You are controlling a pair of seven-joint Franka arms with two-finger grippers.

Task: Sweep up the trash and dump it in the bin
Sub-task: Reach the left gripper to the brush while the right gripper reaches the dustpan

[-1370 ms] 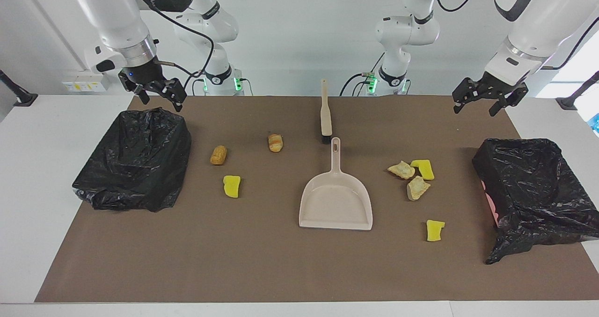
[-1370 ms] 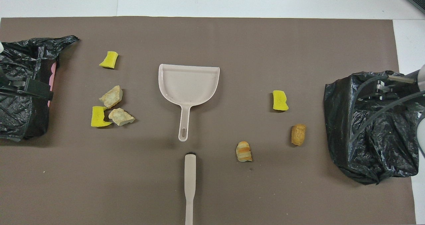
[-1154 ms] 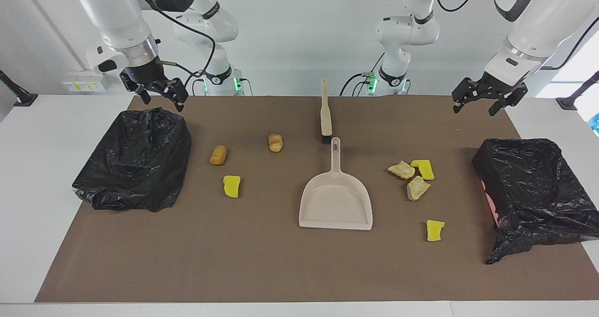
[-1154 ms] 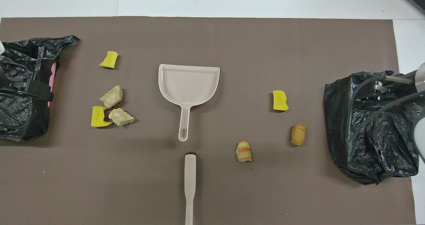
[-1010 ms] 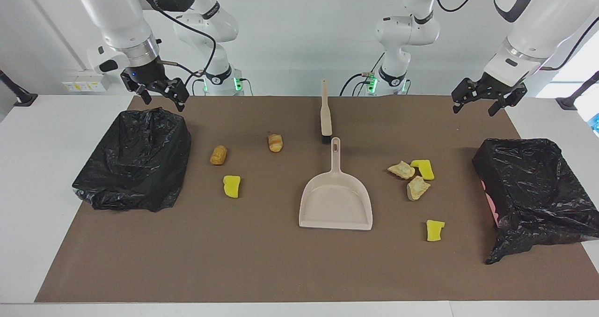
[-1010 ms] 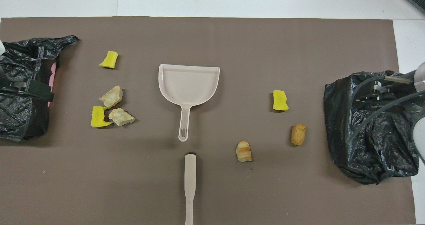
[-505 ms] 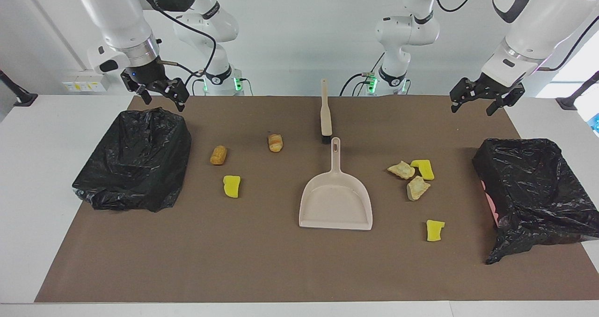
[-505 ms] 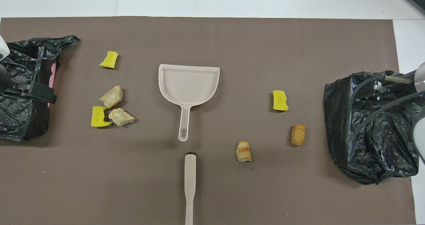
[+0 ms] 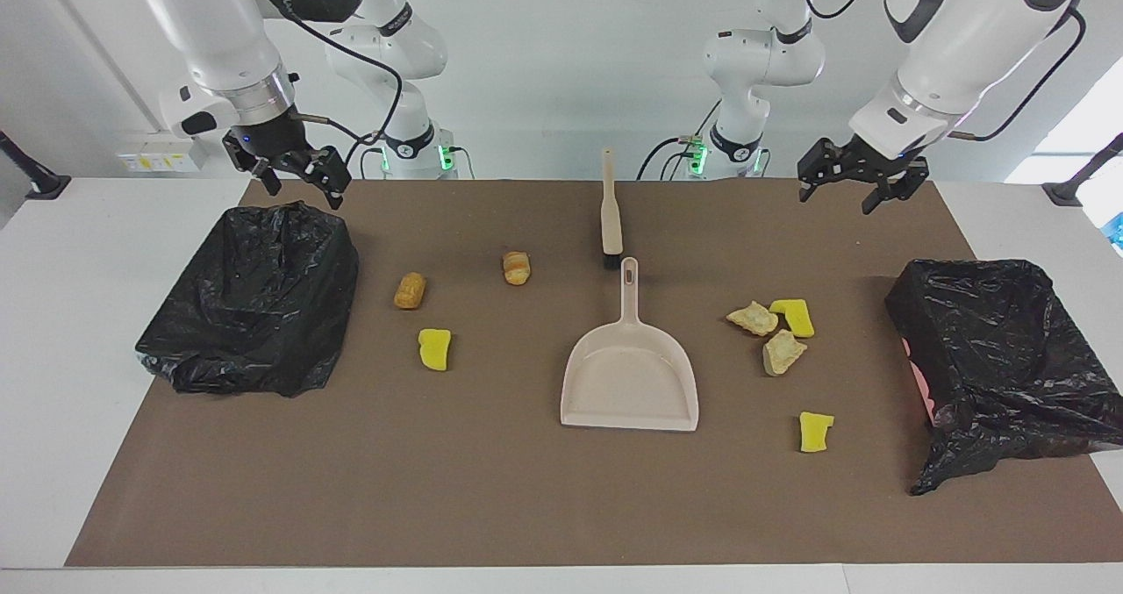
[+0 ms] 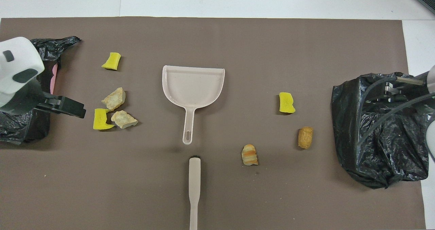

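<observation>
**Trash lying unswept, tools untouched**

Trash is sitting in two loose groups on the brown mat. Toward the right arm's end, a golden lump, a striped bread piece and a yellow foam chunk are lying well apart from one another. Toward the left arm's end, two tan lumps are crowding a yellow foam piece, the three touching or nearly so, and a fourth scrap, another yellow chunk, is resting farther from the robots.

The beige dustpan is lying flat between the two groups, pan empty, handle pointing toward the robots. The brush is lying just nearer the robots, bristle end almost meeting the dustpan's handle tip.

A black-bagged bin is standing at the right arm's end of the mat, and a second black-bagged bin at the left arm's end; nothing can be seen inside either.

The left gripper is hanging in the air near the bin at its end, fingers spread and gripping nothing. The right gripper is hovering high by the bin at its end, fingers likewise parted and empty.

By my reading, the job is barely beginning: all seven scraps are lying on the mat, neither tool is being held, and picking up brush and dustpan, sweeping and dumping are all remaining.
</observation>
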